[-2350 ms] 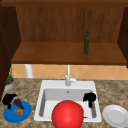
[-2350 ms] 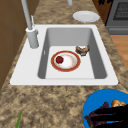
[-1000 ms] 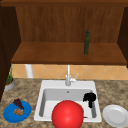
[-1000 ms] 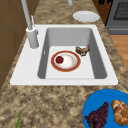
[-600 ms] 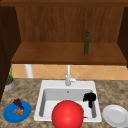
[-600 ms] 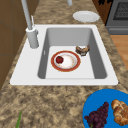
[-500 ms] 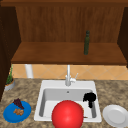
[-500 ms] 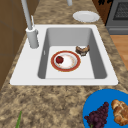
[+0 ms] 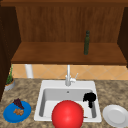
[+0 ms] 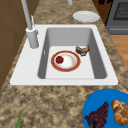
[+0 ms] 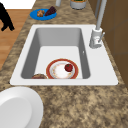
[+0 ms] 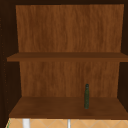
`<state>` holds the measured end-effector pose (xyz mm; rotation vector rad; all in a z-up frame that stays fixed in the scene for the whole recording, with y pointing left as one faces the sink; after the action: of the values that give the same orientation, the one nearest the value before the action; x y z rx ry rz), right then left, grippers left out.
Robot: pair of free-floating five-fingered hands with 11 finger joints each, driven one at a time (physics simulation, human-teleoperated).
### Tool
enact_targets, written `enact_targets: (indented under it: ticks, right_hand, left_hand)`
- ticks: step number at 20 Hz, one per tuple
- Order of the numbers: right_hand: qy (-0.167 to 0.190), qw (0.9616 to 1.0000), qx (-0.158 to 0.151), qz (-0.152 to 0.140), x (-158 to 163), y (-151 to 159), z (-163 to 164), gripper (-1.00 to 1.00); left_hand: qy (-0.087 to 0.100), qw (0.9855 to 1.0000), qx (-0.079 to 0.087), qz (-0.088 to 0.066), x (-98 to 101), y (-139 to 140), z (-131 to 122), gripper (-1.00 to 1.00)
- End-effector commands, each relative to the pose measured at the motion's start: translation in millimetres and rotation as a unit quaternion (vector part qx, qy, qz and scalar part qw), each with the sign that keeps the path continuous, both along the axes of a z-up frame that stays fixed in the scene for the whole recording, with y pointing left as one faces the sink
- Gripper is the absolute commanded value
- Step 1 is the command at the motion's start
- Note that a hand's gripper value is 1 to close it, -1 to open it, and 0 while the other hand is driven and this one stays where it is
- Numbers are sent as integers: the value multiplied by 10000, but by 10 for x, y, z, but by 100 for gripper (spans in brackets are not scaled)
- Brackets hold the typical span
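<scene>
Blue plate [image 9: 10,115] sits at far left on the counter and carries grapes [image 10: 98,117] and a bun [image 10: 121,111].

Sink [image 9: 40,110] is at centre, with the tap [image 9: 68,76] at 12 o'clock on its back rim.

On the basin floor there is a red-rimmed dish [image 10: 65,61] with a small red fruit [image 10: 59,59] on it. A round brown pastry [image 10: 82,50] lies just beside the dish, at 2 o'clock from it in the left side view. It is toward the sink's right end and I can make out no clear long axis.

A red ball [image 9: 67,113] fills the low centre of the front view.

Right hand [image 9: 89,97] hangs in front of the counter. Its fingers are loose, pointing to 6 o'clock, and hold nothing. I judge the pastry to be the nearest thing, lying in the basin.

White plate [image 9: 115,115] is on the counter at far right.
</scene>
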<state>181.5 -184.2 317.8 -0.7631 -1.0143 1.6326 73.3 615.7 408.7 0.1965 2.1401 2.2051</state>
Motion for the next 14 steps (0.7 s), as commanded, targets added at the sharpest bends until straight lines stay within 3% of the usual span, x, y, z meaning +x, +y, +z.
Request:
enact_targets:
  ticks: [1,8,10,14]
  right_hand:
    - [0,10000,0,0,0,0,0,0]
    - [0,10000,0,0,0,0,0,0]
    - [0,10000,0,0,0,0,0,0]
    - [0,10000,0,0,0,0,0,0]
  left_hand:
    - [120,9999,-20,0,-58,-66,299,-100]
    - [101,9999,-50,7,-138,-187,848,-100]
    - [55,10000,-29,61,-131,-218,985,-100]
    - [134,9997,-12,196,-123,-290,1133,-100]
